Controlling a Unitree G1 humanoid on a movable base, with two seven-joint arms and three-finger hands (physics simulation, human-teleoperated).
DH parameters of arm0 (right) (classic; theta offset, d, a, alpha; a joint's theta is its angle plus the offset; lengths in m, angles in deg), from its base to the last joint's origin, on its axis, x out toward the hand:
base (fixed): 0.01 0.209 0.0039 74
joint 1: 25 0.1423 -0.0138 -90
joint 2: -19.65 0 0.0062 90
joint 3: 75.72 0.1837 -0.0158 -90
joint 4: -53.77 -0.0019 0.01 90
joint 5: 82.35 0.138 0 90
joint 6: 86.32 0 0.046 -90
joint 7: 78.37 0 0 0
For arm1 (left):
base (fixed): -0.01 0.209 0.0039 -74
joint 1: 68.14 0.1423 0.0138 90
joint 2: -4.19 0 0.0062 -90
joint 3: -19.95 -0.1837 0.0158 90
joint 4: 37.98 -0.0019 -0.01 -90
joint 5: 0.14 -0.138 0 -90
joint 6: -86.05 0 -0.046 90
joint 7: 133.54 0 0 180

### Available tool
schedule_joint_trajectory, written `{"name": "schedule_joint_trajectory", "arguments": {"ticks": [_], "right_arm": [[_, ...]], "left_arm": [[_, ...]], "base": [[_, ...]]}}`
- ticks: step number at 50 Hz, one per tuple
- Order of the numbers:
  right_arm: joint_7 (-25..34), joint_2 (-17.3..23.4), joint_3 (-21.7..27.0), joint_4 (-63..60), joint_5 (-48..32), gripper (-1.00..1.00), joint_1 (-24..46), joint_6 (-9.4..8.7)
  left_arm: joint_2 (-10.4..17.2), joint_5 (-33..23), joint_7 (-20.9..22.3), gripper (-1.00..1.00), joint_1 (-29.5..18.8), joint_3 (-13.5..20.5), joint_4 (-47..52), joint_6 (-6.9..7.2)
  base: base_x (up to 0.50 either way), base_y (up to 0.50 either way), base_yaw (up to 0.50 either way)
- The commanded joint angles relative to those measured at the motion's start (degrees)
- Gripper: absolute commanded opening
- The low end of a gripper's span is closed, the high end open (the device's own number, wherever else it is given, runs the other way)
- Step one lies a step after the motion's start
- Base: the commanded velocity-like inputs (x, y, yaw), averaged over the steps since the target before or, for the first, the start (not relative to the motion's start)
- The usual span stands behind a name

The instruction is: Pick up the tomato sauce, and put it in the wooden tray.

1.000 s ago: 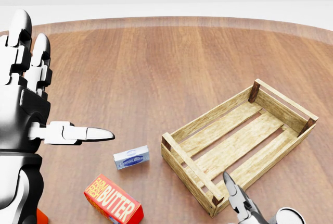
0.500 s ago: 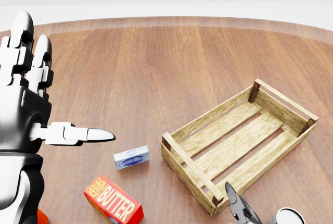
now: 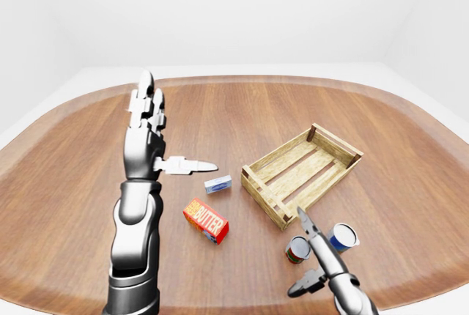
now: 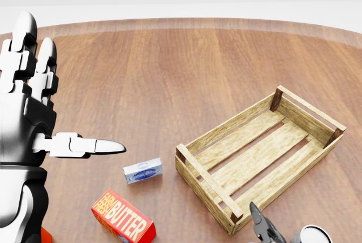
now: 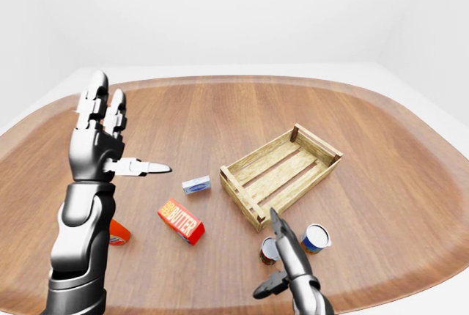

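So the left hand [image 3: 150, 135] is up over the table [image 3: 66, 176] on the left of the left-eye view, fingers straight up and thumb stuck out sideways toward the right, wide open and holding nothing. The right hand [image 3: 316, 256] pokes in at the bottom right; one finger points up toward the crate's near corner and the thumb hangs out lower left, so it's open too, not wrapped around anything. Right by that raised finger sit two cans: the sauce [image 3: 297, 250] with its red and green label, just left of the finger (touching or just shy of it, can't tell), and a blue-and-white can [image 3: 343, 236] just right of it. Both stand upright on the table, just outside the tray [image 3: 301, 173], near its lower corner. The tray is a slatted wooden crate set at an angle, right of center, with nothing in it. Left of it lies a little white and blue box [image 3: 218, 184], and below that a red butter box [image 3: 206, 220] lying flat at a slant. In the right-eye view there's also an orange thing [image 5: 119, 234] peeking out beside the left forearm, mostly hidden.
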Motion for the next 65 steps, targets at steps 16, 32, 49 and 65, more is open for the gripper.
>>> {"name": "schedule_joint_trajectory", "arguments": {"ticks": [16, 32, 49, 65], "right_arm": [[-1.9, 0.3, 0.3, 4.9, -0.8, 1.0, 1.6, 0.0], [-2.3, 0.4, -0.3, 5.3, -0.8, 1.0, 1.5, 0.0], [-2.3, 0.6, -0.5, 6.2, -0.7, -0.16, 1.6, 0.0], [-4.2, 1.0, -0.6, 11.9, -0.6, -1.0, 4.3, 0.0]], "left_arm": [[-0.2, -0.3, 0.1, 1.0, 0.3, -0.3, -0.4, 0.0], [-0.3, -0.4, 0.2, 1.0, 0.4, -0.4, 0.0, 0.0], [-0.3, -0.5, 0.1, 1.0, 0.3, -0.4, 0.0, 0.0], [-0.3, -0.5, 0.2, 1.0, 0.4, -0.4, -0.4, 0.0]], "base": [[0.0, 0.0, 0.0], [0.0, 0.0, 0.0], [0.0, 0.0, 0.0], [0.0, 0.0, 0.0]]}}
